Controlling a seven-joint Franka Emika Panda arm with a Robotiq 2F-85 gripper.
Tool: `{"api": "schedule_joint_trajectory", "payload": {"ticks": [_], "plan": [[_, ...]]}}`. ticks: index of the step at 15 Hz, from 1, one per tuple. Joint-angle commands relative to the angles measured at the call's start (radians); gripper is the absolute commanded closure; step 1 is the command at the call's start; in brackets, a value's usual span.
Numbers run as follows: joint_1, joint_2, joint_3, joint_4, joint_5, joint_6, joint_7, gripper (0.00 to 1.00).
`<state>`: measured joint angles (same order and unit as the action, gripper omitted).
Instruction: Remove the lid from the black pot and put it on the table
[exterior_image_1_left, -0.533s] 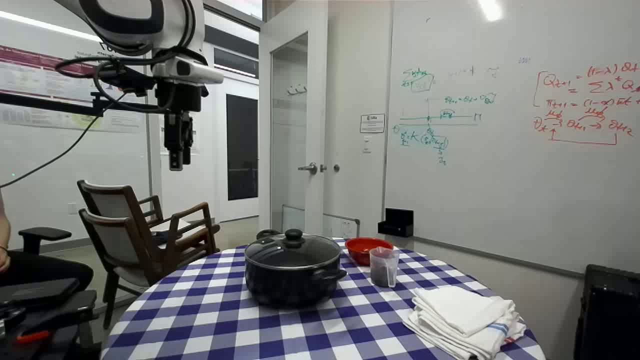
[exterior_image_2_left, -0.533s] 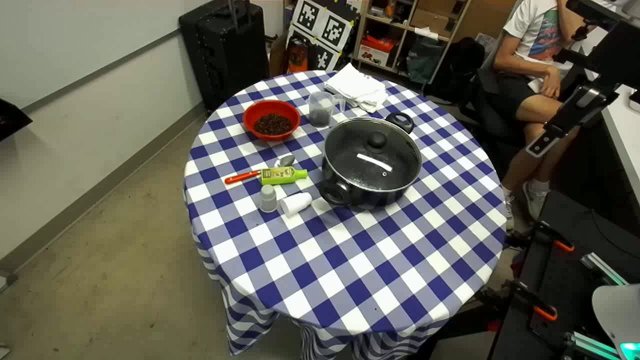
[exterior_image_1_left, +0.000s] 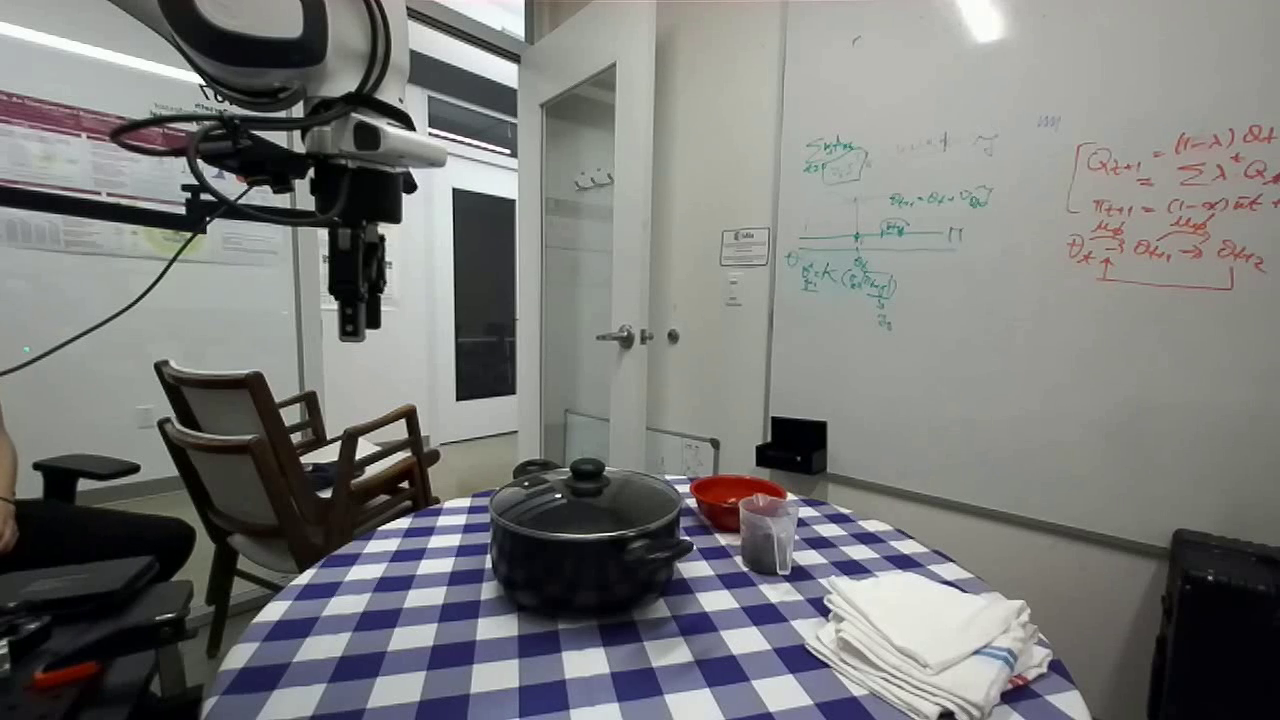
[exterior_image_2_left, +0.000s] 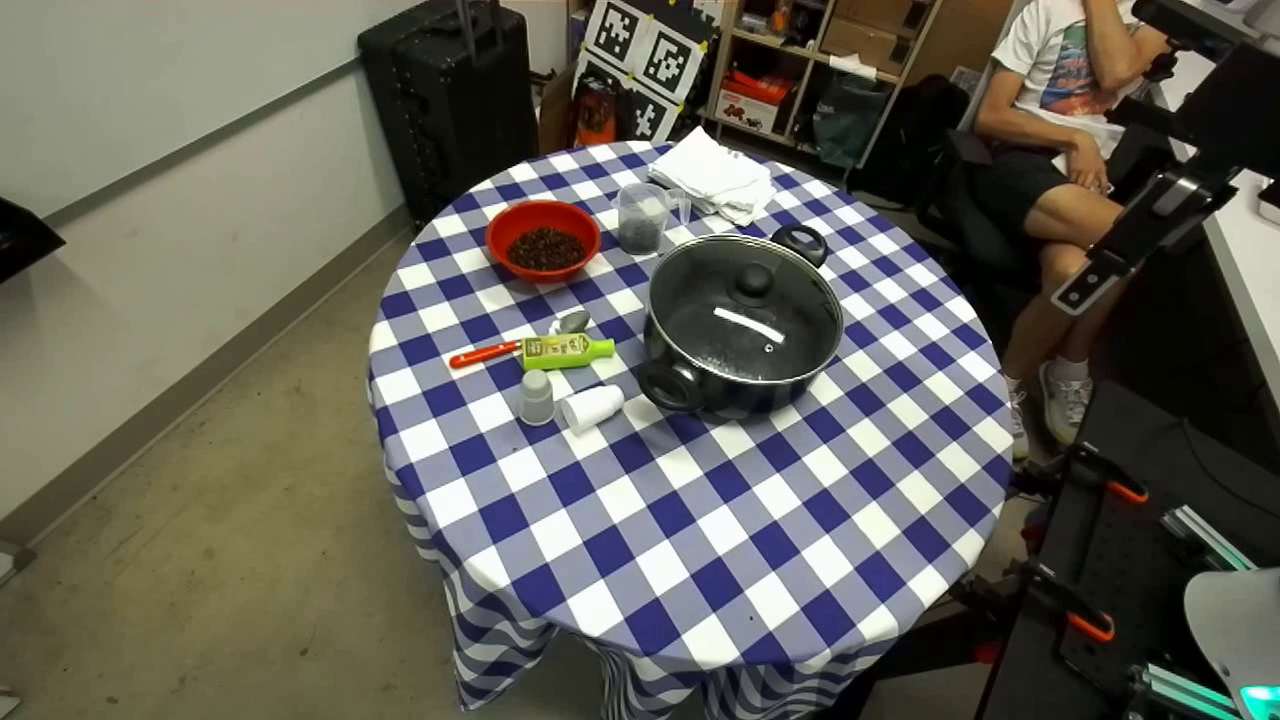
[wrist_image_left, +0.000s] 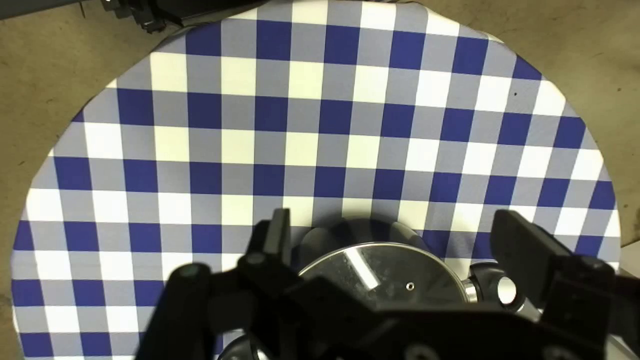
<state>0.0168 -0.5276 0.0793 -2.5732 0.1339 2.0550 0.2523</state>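
The lid (exterior_image_1_left: 625, 500) lies flat on the black pot (exterior_image_1_left: 580, 575). It looks like dark see-through glass with a metal rim and a black knob, also seen from above in an exterior view (exterior_image_2_left: 720, 310). The pot (exterior_image_2_left: 740, 397) stands on the table (exterior_image_2_left: 760, 560) with its checked cloth. My gripper (exterior_image_1_left: 360, 335) hangs high above the table, fingers down and apart from the lid. In the wrist view the gripper (wrist_image_left: 392, 217) is open with nothing between its fingers. Part of the lid (wrist_image_left: 385, 280) shows below them; the knob is hidden behind the gripper body.
Beside the pot are a red bowl (exterior_image_2_left: 543, 240) of dark bits, a clear measuring cup (exterior_image_2_left: 642, 218) and folded white towels (exterior_image_2_left: 712, 175). A green bottle (exterior_image_2_left: 565, 351), a red-handled utensil (exterior_image_2_left: 485, 354), a grey shaker (exterior_image_2_left: 536, 398) and a white cup (exterior_image_2_left: 592, 408) are near it.
The arm, gripper, lid and pot show no visible movement. Only the seated person at the side has shifted a little.
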Motion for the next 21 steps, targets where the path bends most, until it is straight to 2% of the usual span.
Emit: {"api": "schedule_joint_trajectory", "payload": {"ticks": [1, 6, 10, 15, 21], "plan": [[-0.002, 0.000, 0.001, 0.002, 0.000, -0.002, -0.001, 0.00], [-0.007, 0.039, -0.006, 0.018, -0.002, 0.016, -0.012, 0.00], [-0.019, 0.159, -0.002, 0.066, -0.026, 0.132, -0.020, 0.00], [-0.020, 0.395, 0.011, 0.204, -0.060, 0.311, 0.020, 0.00], [0.012, 0.688, -0.005, 0.466, -0.205, 0.255, 0.046, 0.00]]}}
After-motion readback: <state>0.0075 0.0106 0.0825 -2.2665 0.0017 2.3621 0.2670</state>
